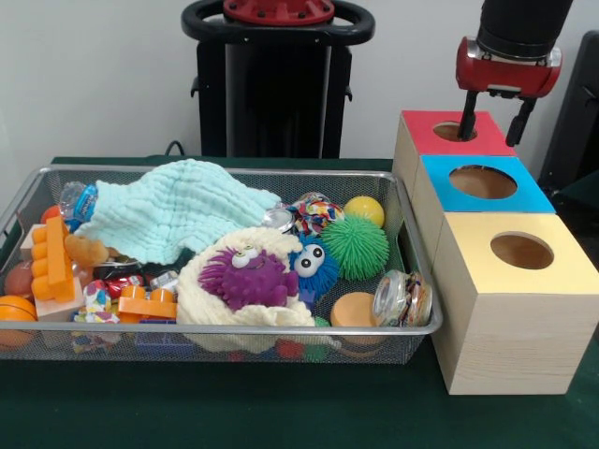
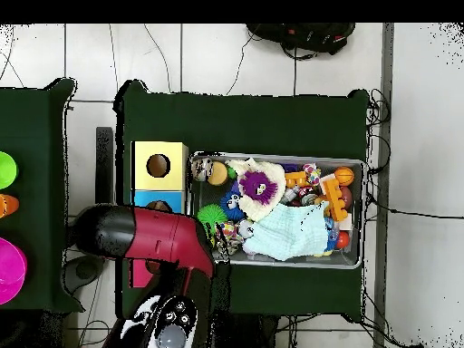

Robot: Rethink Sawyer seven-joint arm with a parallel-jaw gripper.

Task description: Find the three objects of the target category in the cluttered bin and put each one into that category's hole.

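**Tool hangs over the red box, nothing in its grip**

At the upper right of the front view the tool (image 1: 493, 109) hangs just above the red box (image 1: 456, 132), its two black fingers spread apart with nothing between them, one tip reaching the rim of that box's hole (image 1: 455, 131). Below it in the frame stand the blue box (image 1: 484, 184) and the yellow box (image 1: 519, 253), all three in a row along the bin's right side on the green counter (image 1: 281, 407).

The bin (image 1: 225, 328) fills the left and centre of the front view, heaped full. A pale blue cloth (image 1: 173, 210) lies across its upper left and hides whatever is under it. A purple fuzzy toy (image 1: 247, 278) sits in a cream ring at centre, a green spiky ball (image 1: 356, 247) and a yellow ball (image 1: 364, 210) lie to the right, and a clear jar (image 1: 401, 299) leans at the lower right corner. Orange blocks (image 1: 54, 264) stack at the left.

From here I judge the next step is a fresh pick. Doing it well means rising clear of the boxes first, crossing to the bin, and choosing a piece that sits on top and free. The balls look easy; the soft ones will squash, so a centred grip matters. The cloth may need shifting aside to search beneath it.
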